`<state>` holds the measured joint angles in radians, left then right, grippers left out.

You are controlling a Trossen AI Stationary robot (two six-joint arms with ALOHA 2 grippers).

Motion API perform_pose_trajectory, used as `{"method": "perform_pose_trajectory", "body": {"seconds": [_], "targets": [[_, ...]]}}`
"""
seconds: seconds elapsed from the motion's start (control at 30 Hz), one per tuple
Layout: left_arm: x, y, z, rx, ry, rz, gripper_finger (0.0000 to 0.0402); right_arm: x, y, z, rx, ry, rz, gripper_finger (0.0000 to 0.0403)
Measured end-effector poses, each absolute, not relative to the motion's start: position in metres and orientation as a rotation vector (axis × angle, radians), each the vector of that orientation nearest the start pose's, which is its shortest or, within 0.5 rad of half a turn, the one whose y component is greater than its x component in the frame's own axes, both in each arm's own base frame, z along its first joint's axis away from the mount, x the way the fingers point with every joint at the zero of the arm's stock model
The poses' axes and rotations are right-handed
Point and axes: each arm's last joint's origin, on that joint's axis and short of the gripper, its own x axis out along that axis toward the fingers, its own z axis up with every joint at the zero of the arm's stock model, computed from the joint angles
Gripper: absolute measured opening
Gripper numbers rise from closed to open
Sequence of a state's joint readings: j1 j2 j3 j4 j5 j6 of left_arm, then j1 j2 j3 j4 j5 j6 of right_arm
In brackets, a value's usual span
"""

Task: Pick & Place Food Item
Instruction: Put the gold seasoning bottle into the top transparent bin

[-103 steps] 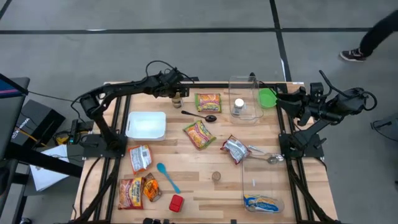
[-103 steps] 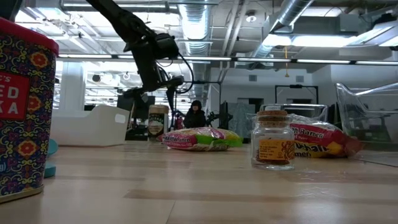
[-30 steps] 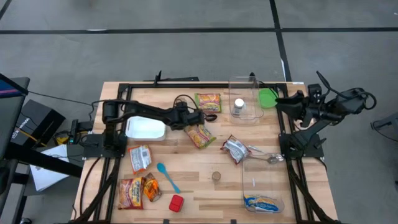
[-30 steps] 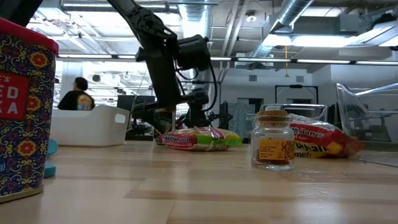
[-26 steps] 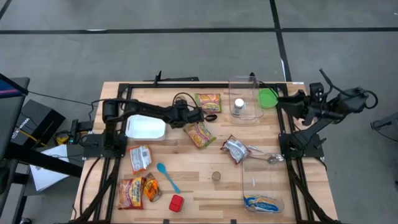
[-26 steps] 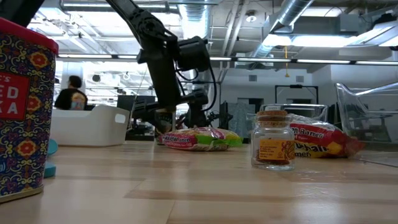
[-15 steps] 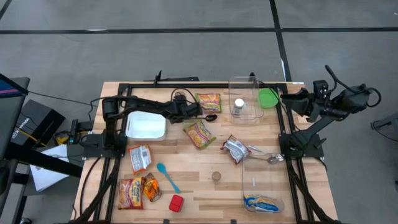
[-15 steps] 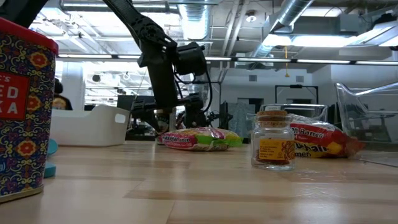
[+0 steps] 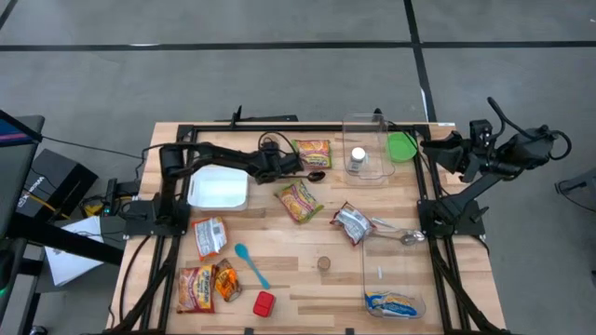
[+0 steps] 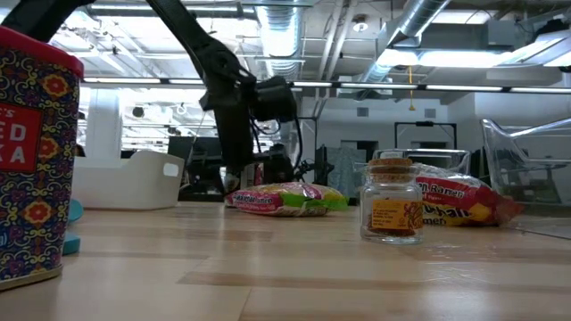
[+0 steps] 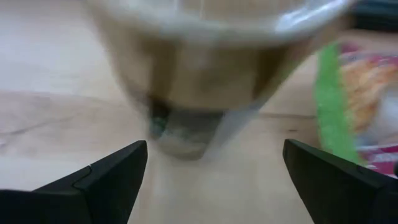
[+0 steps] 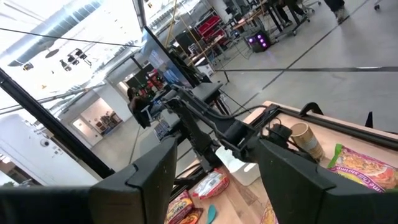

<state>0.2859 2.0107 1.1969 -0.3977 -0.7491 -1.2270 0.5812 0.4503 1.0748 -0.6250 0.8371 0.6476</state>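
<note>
My left gripper [image 9: 291, 167], jaws spread wide, has a small jar [image 11: 205, 68] between its fingers, not gripped. My right gripper [image 9: 438, 149] waits part-open high over the table's [image 9: 307, 251] right edge.

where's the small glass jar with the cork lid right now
In the high view the small cork-lidded glass jar stands near the table's front middle, between the blue plastic spoon to its left and the long clear plastic container to its right.

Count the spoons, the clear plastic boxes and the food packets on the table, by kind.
Spoons: 3 (blue, black, metal)
Clear boxes: 2
Packets: 7
Total: 12
</note>
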Motion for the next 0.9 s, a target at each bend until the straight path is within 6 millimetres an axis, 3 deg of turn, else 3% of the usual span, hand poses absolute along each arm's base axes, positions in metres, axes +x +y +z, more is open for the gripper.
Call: {"method": "perform_pose_trajectory", "body": {"seconds": [0.57,0.9], "targets": [[0.349,0.152,0.118,-0.612,0.434,1.562,0.0369,0.039,0.000,0.410,0.665,-0.080,-0.246,0.0216],[0.349,0.155,0.115,-0.620,0.447,1.553,0.0348,0.039,0.000,0.410,0.649,-0.078,-0.247,0.0216]]}}
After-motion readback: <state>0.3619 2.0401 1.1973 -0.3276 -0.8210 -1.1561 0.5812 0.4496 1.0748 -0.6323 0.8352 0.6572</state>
